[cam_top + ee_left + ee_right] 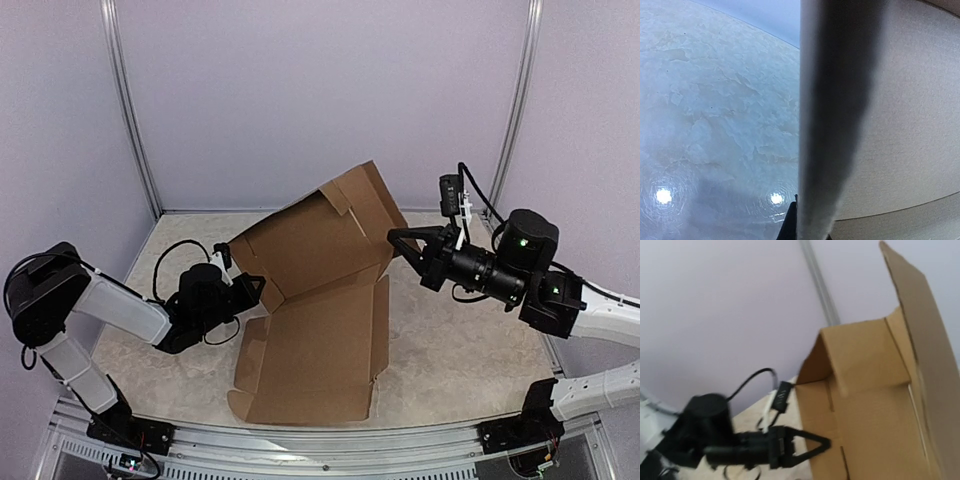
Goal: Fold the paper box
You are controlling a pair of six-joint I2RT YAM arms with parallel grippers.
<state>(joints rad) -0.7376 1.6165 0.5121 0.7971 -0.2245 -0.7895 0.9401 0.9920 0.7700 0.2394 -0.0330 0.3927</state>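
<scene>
The paper box [310,350] is a brown cardboard sheet lying partly flat on the table, with its far panel [310,240] tilted up. My left gripper [255,288] is shut on the left edge of the box near the fold. In the left wrist view the cardboard edge [835,100] runs up from between the jaws [807,232]. The right wrist view shows the raised panel [875,405] and the left gripper [826,442] pinching its edge. My right gripper [393,237] is shut, its tip at the right edge of the raised panel. Its own fingers are out of the right wrist view.
The table top [450,340] is pale and marbled, with purple walls behind and at the sides. Metal posts [130,110] stand at the back corners. A metal rail [300,440] runs along the near edge. A black cable [175,255] loops by the left arm.
</scene>
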